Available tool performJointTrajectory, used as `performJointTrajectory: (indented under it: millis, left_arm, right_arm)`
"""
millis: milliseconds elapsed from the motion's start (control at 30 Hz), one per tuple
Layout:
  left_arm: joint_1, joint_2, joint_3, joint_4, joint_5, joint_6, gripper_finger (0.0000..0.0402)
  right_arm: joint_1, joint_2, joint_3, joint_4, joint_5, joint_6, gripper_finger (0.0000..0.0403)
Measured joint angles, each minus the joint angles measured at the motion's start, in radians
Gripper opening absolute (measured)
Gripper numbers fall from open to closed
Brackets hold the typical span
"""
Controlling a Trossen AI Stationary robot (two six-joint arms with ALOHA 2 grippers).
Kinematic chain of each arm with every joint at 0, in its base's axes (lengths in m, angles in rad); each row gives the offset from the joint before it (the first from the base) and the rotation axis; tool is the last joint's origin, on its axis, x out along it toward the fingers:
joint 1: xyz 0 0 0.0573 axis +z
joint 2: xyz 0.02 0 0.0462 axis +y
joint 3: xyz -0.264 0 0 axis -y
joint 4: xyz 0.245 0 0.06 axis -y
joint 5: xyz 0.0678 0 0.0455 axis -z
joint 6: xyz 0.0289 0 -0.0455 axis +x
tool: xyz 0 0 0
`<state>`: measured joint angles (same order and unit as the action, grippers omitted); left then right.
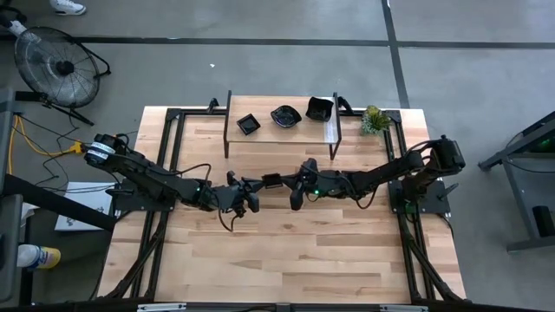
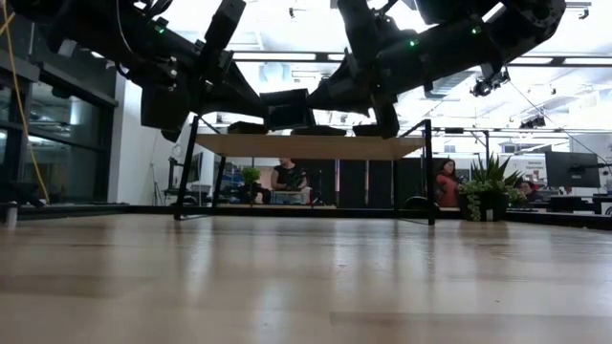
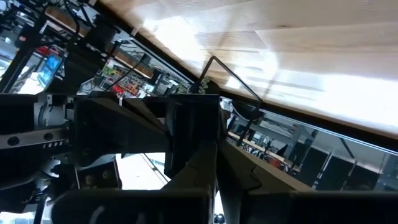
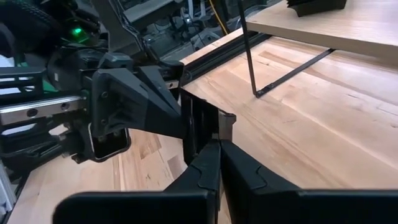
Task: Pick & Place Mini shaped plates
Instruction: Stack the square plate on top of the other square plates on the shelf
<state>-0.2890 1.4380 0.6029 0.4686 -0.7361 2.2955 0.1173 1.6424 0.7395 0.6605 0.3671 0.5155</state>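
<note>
Midair, both hands pinch one square plate (image 1: 271, 180) above the bench (image 1: 286, 251): left hand (image 1: 257, 183) and right hand (image 1: 289, 180) clamped on opposite edges; uneven release or pull risks dropping it; three plates sit on the shelf (image 1: 282, 132).

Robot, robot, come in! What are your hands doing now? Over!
Left gripper and right gripper both shut on one square plate, midair. Three plates on shelf. Nothing blocking.

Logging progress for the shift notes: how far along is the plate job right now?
Done: three black plates sit on the raised shelf, a square plate, a wavy plate and a third plate. In hand: a small square plate is held above the table middle, with the left gripper and the right gripper both shut on it, mid-handover. Left: setting it down; no other plates show.
</note>
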Motion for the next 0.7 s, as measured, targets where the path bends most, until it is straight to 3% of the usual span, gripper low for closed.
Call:
performJointTrajectory:
  millis: [133, 467, 700]
  left_arm:
    - [0.000, 0.000, 0.000, 0.000, 0.001, -0.001, 0.0000]
    - [0.000, 0.000, 0.000, 0.004, 0.005, -0.076, 0.0000]
    - [0.001, 0.000, 0.000, 0.007, 0.001, -0.108, 0.0000]
  right_arm:
    - [0.001, 0.000, 0.000, 0.006, -0.010, -0.004, 0.0022]
    - [0.000, 0.000, 0.000, 0.015, -0.041, -0.012, 0.0133]
    - [0.000, -0.055, 0.000, 0.002, -0.026, -0.085, 0.0186]
